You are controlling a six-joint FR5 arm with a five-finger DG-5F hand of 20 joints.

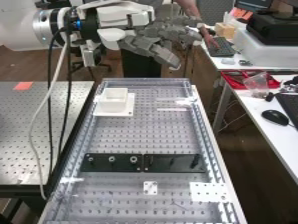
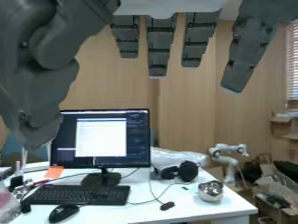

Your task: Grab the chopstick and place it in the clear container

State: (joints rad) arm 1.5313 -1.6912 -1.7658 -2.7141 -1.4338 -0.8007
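Observation:
The hand [image 1: 154,41] hangs in the air beyond the bench's far end, and its dark grey fingers are straight and apart with nothing between them. From the wrist, the hand [image 2: 159,45] shows extended fingers, with the thumb off to one side. On the perforated bench's far left part stands a small, square, whitish open container [image 1: 114,100] on a white base plate. Right of it lies a thin pale strip [image 1: 171,109]; I cannot tell whether this is the chopstick.
Two black plates [image 1: 113,162] with round fittings cross the bench's middle. A white perforated plate [image 1: 209,192] lies nearer. A side desk [image 1: 266,102] at the right carries a mouse and a red tray. Cables hang from the arm at left. A monitor [image 2: 101,137] stands on a desk.

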